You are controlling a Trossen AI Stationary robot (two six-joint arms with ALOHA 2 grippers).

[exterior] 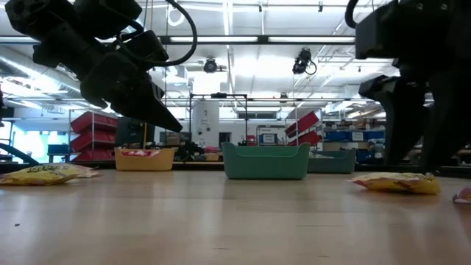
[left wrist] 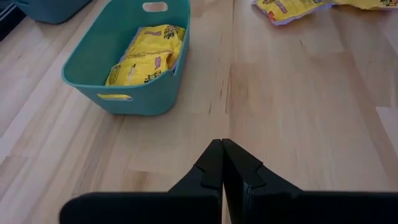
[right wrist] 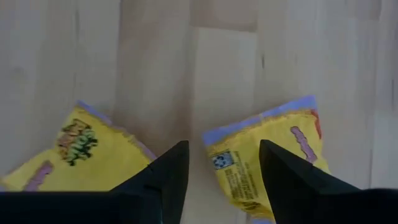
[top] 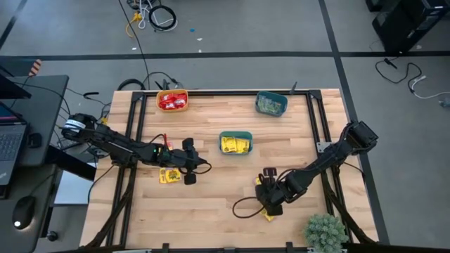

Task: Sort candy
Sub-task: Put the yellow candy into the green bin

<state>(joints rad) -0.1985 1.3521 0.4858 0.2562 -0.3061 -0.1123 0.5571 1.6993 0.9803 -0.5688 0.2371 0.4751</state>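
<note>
Currently the right claw [right wrist: 221, 171] hangs over the counter [top: 211, 211] with fingers apart above two yellow candy packets [right wrist: 267, 162]. Left claw [left wrist: 222, 163] is closed and empty, near another yellow packet [top: 169, 176]; further yellow candy fills the teal bowl [left wrist: 93, 71].
</note>
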